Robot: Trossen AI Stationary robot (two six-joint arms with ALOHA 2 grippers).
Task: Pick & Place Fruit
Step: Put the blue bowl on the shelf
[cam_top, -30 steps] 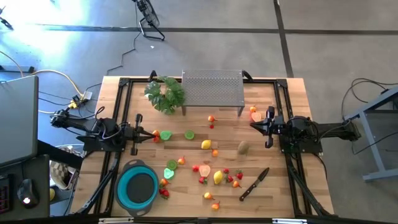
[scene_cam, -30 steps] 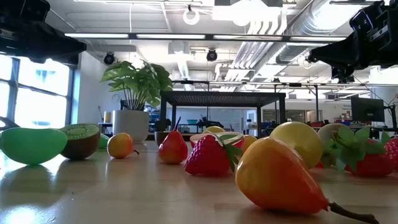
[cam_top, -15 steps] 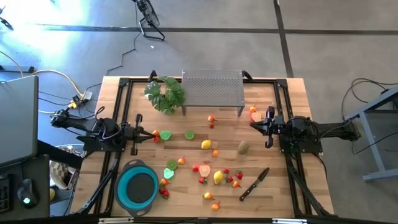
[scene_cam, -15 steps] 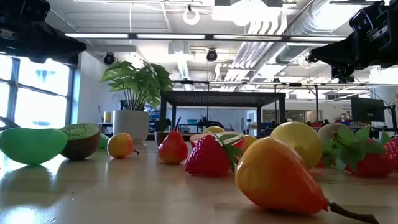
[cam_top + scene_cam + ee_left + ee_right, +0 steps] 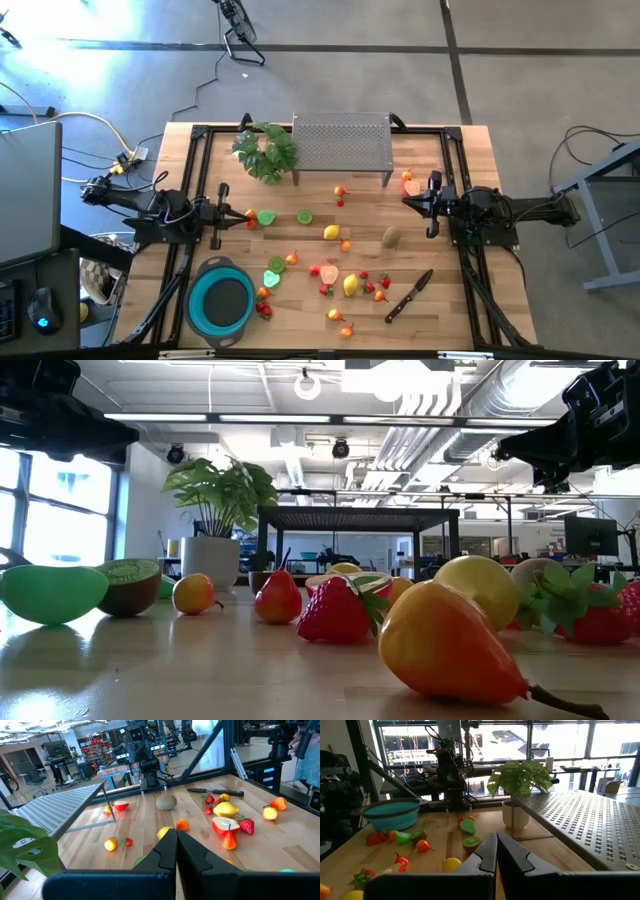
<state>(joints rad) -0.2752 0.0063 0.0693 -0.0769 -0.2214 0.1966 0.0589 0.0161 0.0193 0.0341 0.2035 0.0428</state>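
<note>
Small toy fruits lie loose on the wooden table (image 5: 470, 150): a yellow lemon (image 5: 331, 232), a green lime (image 5: 304, 216), a brown kiwi (image 5: 391, 237), a second lemon (image 5: 350, 285) and strawberries (image 5: 326, 289). In the low view, a strawberry (image 5: 335, 610) and an orange-red fruit (image 5: 445, 645) lie near the camera. A blue bowl (image 5: 222, 300) stands at the near left. My left gripper (image 5: 232, 213) hovers shut at the table's left side, pointing level toward the middle; its wrist view shows the fingertips (image 5: 176, 834) together. My right gripper (image 5: 405, 198) hovers shut at the right side, fingertips (image 5: 496, 837) together.
A leafy potted plant (image 5: 265, 152) and a perforated metal rack (image 5: 341, 143) stand at the far side. A black-handled knife (image 5: 408, 296) lies near the right front. Black frame rails (image 5: 196, 160) run along the table's left and right sides.
</note>
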